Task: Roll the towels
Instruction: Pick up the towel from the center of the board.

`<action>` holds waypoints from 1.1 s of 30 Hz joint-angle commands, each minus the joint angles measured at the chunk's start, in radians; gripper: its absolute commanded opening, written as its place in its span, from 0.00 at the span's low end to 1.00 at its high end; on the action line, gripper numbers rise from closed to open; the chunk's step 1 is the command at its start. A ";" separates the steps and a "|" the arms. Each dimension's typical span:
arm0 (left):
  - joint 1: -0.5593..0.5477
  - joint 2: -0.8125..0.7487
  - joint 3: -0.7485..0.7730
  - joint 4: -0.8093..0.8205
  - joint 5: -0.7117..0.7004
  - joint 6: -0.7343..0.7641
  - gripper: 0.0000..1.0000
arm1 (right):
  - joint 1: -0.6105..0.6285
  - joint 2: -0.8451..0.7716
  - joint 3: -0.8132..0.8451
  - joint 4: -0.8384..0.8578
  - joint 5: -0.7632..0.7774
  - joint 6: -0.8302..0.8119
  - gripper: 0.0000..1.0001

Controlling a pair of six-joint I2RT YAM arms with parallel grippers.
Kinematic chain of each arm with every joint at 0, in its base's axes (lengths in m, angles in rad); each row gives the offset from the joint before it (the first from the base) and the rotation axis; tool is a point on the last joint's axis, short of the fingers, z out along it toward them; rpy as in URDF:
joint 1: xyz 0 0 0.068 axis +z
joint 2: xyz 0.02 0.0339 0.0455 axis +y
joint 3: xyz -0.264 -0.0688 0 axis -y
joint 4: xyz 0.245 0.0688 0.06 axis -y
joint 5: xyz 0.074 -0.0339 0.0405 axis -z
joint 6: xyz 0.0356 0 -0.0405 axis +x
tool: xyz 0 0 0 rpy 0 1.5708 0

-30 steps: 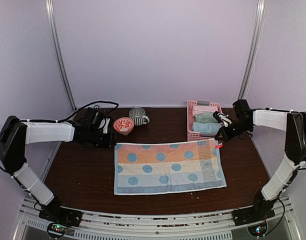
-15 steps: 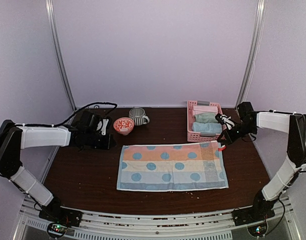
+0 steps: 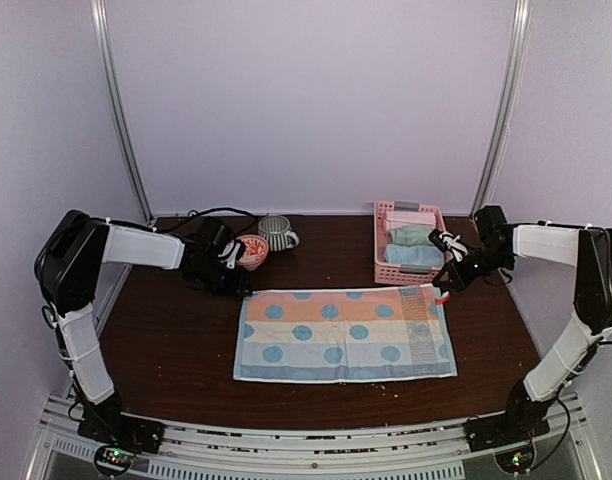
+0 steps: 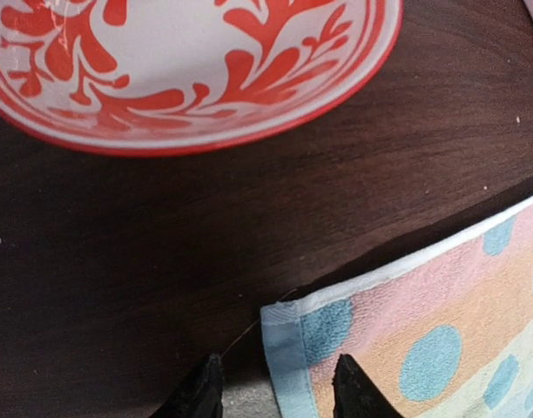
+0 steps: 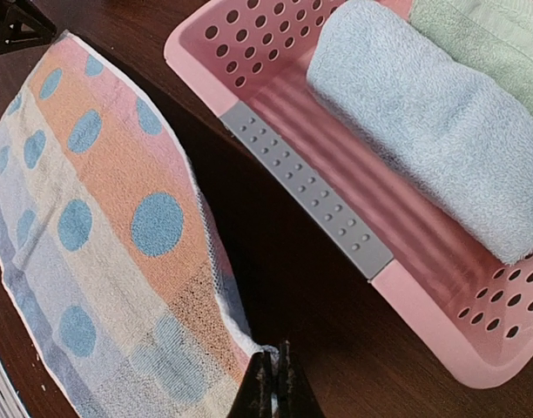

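We have the spotted towel (image 3: 344, 335) lying flat on the bench (image 3: 166, 340), its long side running across, just in front of the bowl (image 4: 179, 61) and the basket (image 5: 310, 187). Our right gripper (image 5: 273, 383) is closed on the far right corner, pinching the cloth, and the edge there lifts a little off the wood. Our left gripper (image 4: 275, 390) sits low at the far left corner with its jaws parted and the corner lying between the two tips (nothing pinched there).

If the left closes too shallow, we judge it may catch only the hem, the corner may slip out on the lift, and the roll may start crooked. The bowl stands near that corner, so a careless swing could knock it. With one corner held, a pull from the right could drag the whole towel askew.

Both wrist views show only fingertips, so we cannot tell how much cloth the right one holds. In the basket a blue towel (image 5: 432, 131) and a green towel (image 5: 484, 35) lie rolled, and what sits behind them is cut off.
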 commanded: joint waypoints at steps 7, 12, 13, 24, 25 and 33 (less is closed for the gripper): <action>-0.022 0.080 0.042 -0.012 -0.024 -0.009 0.32 | -0.006 0.020 -0.006 -0.005 -0.026 -0.012 0.00; -0.022 0.078 0.040 0.009 -0.026 -0.031 0.32 | -0.006 0.025 -0.008 -0.009 -0.032 -0.012 0.00; -0.021 0.069 0.036 0.019 -0.028 -0.041 0.33 | -0.006 0.023 -0.009 -0.009 -0.032 -0.014 0.00; 0.004 0.083 0.033 0.058 0.026 -0.082 0.24 | -0.006 0.024 -0.012 -0.013 -0.034 -0.017 0.00; 0.004 0.083 0.029 0.054 0.023 -0.080 0.22 | -0.006 0.023 -0.012 -0.014 -0.035 -0.017 0.00; -0.027 0.123 0.036 0.028 -0.033 -0.067 0.23 | -0.006 0.037 -0.009 -0.013 -0.038 -0.017 0.00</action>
